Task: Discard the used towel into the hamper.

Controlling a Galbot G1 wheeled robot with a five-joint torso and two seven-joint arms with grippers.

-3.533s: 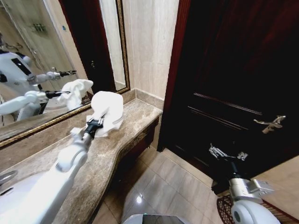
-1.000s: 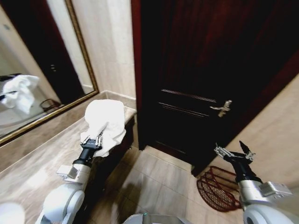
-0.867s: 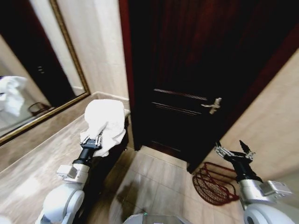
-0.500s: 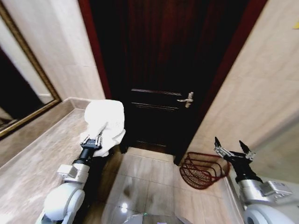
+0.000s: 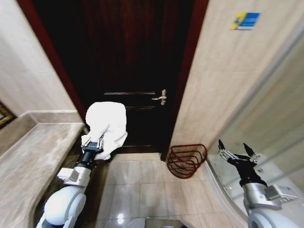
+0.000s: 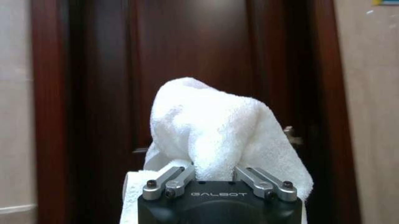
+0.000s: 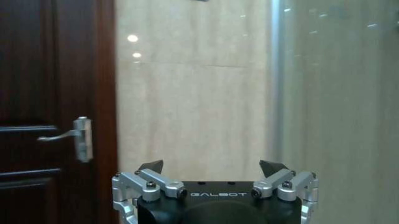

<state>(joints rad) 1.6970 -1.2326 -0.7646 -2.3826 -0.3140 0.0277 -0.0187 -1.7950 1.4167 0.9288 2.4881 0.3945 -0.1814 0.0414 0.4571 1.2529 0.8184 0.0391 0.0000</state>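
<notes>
Nearest the camera, the left gripper (image 5: 93, 141) is raised in front of the robot beside the end of the marble counter (image 5: 28, 152), its fingers (image 6: 169, 180) pinched on a bunched fold of the white towel (image 5: 107, 126). The cloth mounds up above the grip and drapes down around it — soft, light terry with no stiffness of its own. Judged from that slump, it should handle as a limp bundle: it will likely sag and swing as the arm moves, and a loose edge could catch on wire, so a hold on a thick gathered fold, as here, looks sounder than one on a thin edge. It is not fragile, and looks unlikely to slip. The right gripper (image 5: 236, 150) hangs idle low on the right, fingers spread wide and empty, close to a glass panel (image 5: 275, 118). Farther off, the hamper (image 5: 186, 160) — a reddish-brown wire basket — sits on the tiled floor (image 5: 142, 190) against the wall, well apart from the towel, just right of the dark wooden door (image 5: 128, 71) with its metal handle (image 5: 160, 98).
</notes>
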